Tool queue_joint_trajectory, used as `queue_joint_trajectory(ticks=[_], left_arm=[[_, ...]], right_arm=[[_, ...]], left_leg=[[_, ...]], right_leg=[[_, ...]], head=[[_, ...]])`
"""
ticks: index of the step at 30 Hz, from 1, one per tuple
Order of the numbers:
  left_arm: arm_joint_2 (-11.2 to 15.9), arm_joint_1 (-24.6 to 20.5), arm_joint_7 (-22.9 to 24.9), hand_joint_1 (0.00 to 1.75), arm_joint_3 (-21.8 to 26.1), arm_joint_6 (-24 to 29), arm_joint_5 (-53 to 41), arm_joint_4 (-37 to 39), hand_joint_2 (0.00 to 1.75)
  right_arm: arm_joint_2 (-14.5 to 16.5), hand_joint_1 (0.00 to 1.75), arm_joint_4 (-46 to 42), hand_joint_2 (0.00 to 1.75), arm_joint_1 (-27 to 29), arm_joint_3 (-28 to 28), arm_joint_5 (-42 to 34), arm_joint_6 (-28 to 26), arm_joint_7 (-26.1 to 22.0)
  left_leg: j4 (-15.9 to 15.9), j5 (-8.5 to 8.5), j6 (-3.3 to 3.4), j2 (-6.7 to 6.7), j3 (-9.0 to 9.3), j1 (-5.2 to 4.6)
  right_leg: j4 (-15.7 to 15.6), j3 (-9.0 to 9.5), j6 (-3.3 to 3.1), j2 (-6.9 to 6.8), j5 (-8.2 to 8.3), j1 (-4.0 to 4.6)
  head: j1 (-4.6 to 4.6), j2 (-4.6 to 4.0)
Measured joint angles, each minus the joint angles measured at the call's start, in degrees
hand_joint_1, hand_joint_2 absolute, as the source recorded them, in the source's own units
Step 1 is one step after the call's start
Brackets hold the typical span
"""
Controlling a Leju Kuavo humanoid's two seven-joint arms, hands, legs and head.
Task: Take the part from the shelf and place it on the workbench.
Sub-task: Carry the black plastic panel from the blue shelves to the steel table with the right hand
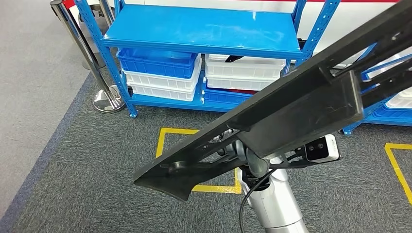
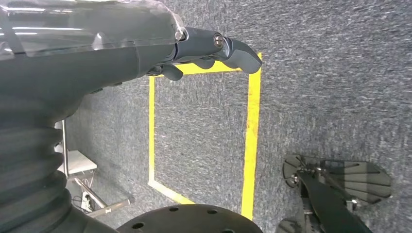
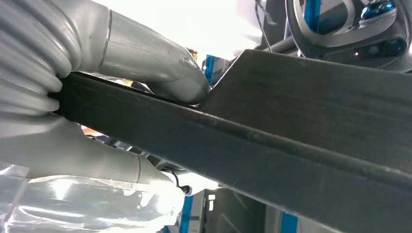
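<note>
Right hand (image 3: 121, 111) is gripping the long, flat black plastic part (image 1: 291, 107), tilted; left hand (image 2: 145, 53) is hanging with fingers open, holding nothing.

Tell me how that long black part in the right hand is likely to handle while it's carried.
The part looks stiff: it spans the head view without visible sag. It is long and the right hand seems to grip it near one stretch, so it may lever and swing. Its matte, ribbed surface probably resists slipping. Weight can't be judged.
</note>
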Motion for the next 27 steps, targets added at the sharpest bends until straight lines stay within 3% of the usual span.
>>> queue_joint_trajectory(ticks=[1,3,5,8,10,13,14,15,16,18,20,22,24,25,27], left_arm=[[0.0,0.0,0.0,0.0,0.0,0.0,0.0,0.0,1.75],[0.0,0.0,0.0,0.0,-0.1,0.0,0.0,0.0,1.75],[-0.1,-0.1,0.0,0.0,-0.1,0.0,0.0,0.0,1.75],[0.0,-0.2,0.0,0.0,-0.2,0.0,0.0,0.0,1.75],[0.0,-0.2,0.0,0.0,-0.2,-0.1,0.0,0.0,1.75],[0.1,-0.2,-0.1,0.0,-0.2,-0.1,0.0,0.0,1.75],[0.1,-0.2,-0.1,0.0,-0.2,-0.1,0.0,0.0,1.75],[0.1,-0.1,-0.2,0.0,-0.2,-0.1,0.0,0.0,1.75],[0.1,-0.1,-0.2,0.0,-0.2,-0.1,0.0,0.0,1.75],[0.1,-0.1,-0.2,0.0,-0.2,-0.1,0.0,0.0,1.75],[0.3,0.0,-0.2,0.0,-0.2,0.0,0.0,0.0,1.75],[0.3,-0.1,-0.3,0.0,-0.2,0.0,0.0,0.0,1.75],[0.3,-0.2,-0.4,0.0,-0.2,-0.1,0.0,0.0,1.75],[0.2,-0.2,-0.4,0.0,-0.2,-0.1,0.0,0.0,1.75],[0.1,-0.1,-0.6,0.0,-0.2,-0.1,0.0,0.0,1.75]], right_arm=[[0.0,1.75,0.0,1.75,0.0,-0.1,0.0,0.0,0.1],[0.0,1.75,0.0,1.75,0.0,-0.1,0.0,0.2,0.4],[0.0,1.75,-0.1,1.75,-0.1,-0.1,0.1,0.3,0.7],[0.0,1.75,-0.2,1.75,-0.1,-0.1,-0.1,0.3,1.3],[0.0,1.75,-0.3,1.75,-0.2,-0.1,-0.2,0.3,1.6],[0.0,1.75,-0.3,1.75,-0.2,-0.1,-0.3,0.3,1.7],[0.0,1.75,-0.3,1.75,-0.1,-0.1,-0.4,0.3,1.7],[0.0,1.75,-0.3,1.75,-0.1,-0.1,-0.4,0.3,1.7],[0.0,1.75,-0.3,1.75,-0.1,-0.1,-0.4,0.4,1.8],[0.0,1.75,-0.3,1.75,-0.1,-0.1,-0.5,0.6,1.8],[0.0,1.75,-0.3,1.75,-0.2,-0.1,-0.5,0.7,1.8],[0.0,1.75,-0.3,1.75,-0.2,-0.1,-0.6,0.8,1.8],[0.0,1.75,-0.4,1.75,-0.2,-0.1,-0.6,0.9,1.8],[0.0,1.75,-0.4,1.75,-0.2,-0.1,-0.6,0.9,1.9],[-0.1,1.75,-0.4,1.75,-0.2,-0.1,-0.7,1.0,1.8]], left_leg=[[0.2,0.06,-0.05,-0.01,-0.19,-0.01],[0.7,0.01,-0.24,-0.03,-0.46,-0.03],[1.3,-0.03,-0.75,-0.06,-0.91,-0.23],[1.4,0.22,-1.8,0.01,-1.42,-0.29],[2.8,-1.01,-2.45,-0.01,-2.08,-0.17],[12.5,-6.6,-3.23,-0.07,-6.09,0.05],[15.7,-7.86,-3.36,-0.07,-7.39,0.09],[17.2,-8.07,-3.39,-0.07,-7.87,0.09],[16.4,-7.11,-3.32,-0.12,-7.18,0.09],[9.3,-3.43,-2.78,-0.79,-3.29,0.06],[2.7,-1.43,-2.13,-1.93,0.06,-0.03],[1.0,-1.47,-1.77,-2.25,0.74,-0.23],[0.4,-1.02,-1.29,-1.6,0.8,-0.1],[0.0,-0.7,-0.95,-1.18,0.87,0.04],[-0.5,-0.24,-0.44,-0.25,0.83,0.22]], right_leg=[[-1.4,0.96,-0.05,-0.01,1.18,-0.02],[-8.6,5.15,-0.34,-0.01,4.44,-0.02],[-14.1,7.87,-0.73,0.03,5.87,0.16],[-15.1,7.74,-1.52,0.21,6.12,0.33],[-15.4,7.64,-2.25,0.22,6.59,0.11],[-15.6,7.16,-2.89,0.33,7.04,0.09],[-15.5,6.96,-2.95,0.46,7.14,0.15],[-15.4,6.81,-2.96,0.65,7.22,0.19],[-15.4,6.74,-2.93,0.92,7.28,0.21],[-15.2,6.71,-2.82,1.54,7.36,0.24],[-15.1,6.44,-2.42,2.14,7.58,0.34],[-15.1,6.0,-1.74,2.64,7.98,0.27],[-15.1,5.76,-1.07,2.8,8.05,0.23],[-14.3,5.34,-0.82,2.46,7.35,0.27],[-9.2,2.99,-0.43,1.4,4.16,0.21]], head=[[0.0,-0.01],[0.0,-0.01],[-0.04,-0.01],[-0.07,-0.01],[-0.12,0.0],[-0.2,0.0],[-0.19,0.0],[-0.2,0.0],[-0.2,0.0],[-0.19,0.0],[-0.17,0.0],[-0.15,0.0],[-0.14,0.0],[-0.08,0.0],[0.05,0.0]])
